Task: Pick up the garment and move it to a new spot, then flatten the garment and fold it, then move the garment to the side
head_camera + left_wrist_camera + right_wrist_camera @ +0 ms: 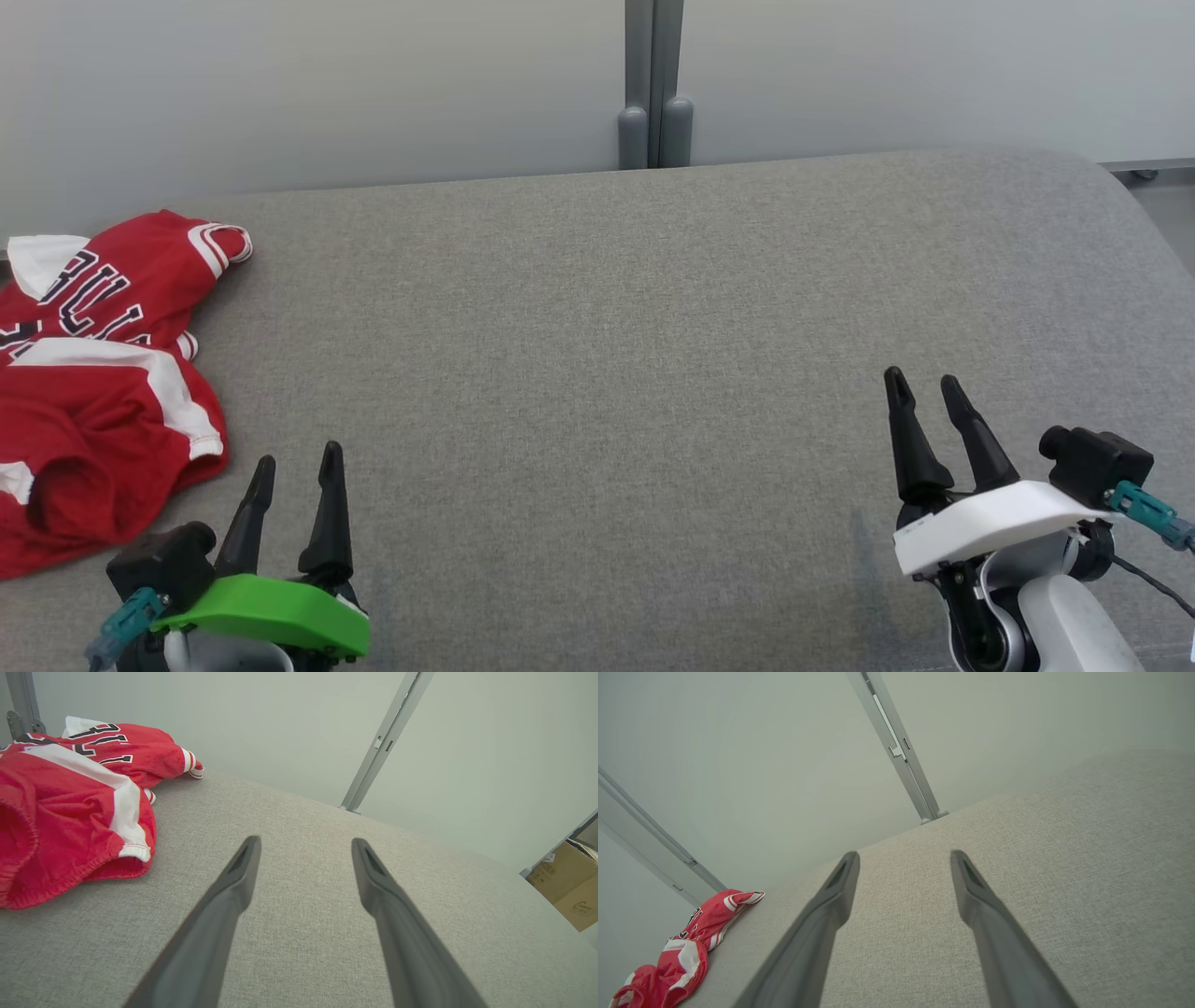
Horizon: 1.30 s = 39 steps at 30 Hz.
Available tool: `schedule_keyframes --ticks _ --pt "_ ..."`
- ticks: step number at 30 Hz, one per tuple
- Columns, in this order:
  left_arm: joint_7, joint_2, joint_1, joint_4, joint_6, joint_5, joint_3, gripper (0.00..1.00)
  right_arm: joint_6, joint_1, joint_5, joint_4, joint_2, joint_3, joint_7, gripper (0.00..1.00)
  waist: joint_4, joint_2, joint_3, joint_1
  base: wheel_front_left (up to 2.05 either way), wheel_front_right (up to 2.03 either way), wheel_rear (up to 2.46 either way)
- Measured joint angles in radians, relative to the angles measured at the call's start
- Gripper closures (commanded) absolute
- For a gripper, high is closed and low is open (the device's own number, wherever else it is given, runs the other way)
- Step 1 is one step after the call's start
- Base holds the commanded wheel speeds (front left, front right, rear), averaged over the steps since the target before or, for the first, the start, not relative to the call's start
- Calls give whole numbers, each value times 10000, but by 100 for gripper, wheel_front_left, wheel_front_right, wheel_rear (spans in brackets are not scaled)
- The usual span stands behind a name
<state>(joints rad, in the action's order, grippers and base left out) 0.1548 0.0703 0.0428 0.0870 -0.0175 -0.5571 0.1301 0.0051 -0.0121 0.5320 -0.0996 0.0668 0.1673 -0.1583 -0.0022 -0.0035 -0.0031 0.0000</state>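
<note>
The garment (103,392) at nine o'clock is coloured red, banded in white and lettered in black. The tabletop (597,373) is covered in plain flecked grey. The left claw (299,454) is capped in green, the right claw (922,375) in white.

I see big black letters (98,294) with white edges on the red garment (93,420). I can read "ULL". In front of them is part of one more letter, maybe a B. The cloth is all bunched up, so the rest is hidden. A brown box (567,882) has a small dark print on it, too small for me to read.
</note>
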Motion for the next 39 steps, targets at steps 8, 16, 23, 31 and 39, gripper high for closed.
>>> schedule_keyframes --ticks 8,16,23,31,39 --pt "238 19 45 -96 -128 926 23 0 -86 -58 -1005 98 10 176 -188 0 -5 0 2 0 0 0 0" --pt "476 23 284 -244 -228 1856 71 0 -196 -204 -2002 90 42 343 -453 0 -14 0 12 0 0 0 0" --pt "675 27 427 -270 -278 2725 117 0 -259 -204 -2989 138 56 458 -629 0 -25 0 17 0 0 0 0" --pt "940 29 516 -261 -362 3582 190 0 -422 -203 -4077 257 105 658 -899 0 -30 0 9 0 0 0 0" --pt "966 27 606 -25 -364 3638 88 0 -420 -203 -4203 276 109 660 -922 0 -25 0 -3 0 0 0 0"
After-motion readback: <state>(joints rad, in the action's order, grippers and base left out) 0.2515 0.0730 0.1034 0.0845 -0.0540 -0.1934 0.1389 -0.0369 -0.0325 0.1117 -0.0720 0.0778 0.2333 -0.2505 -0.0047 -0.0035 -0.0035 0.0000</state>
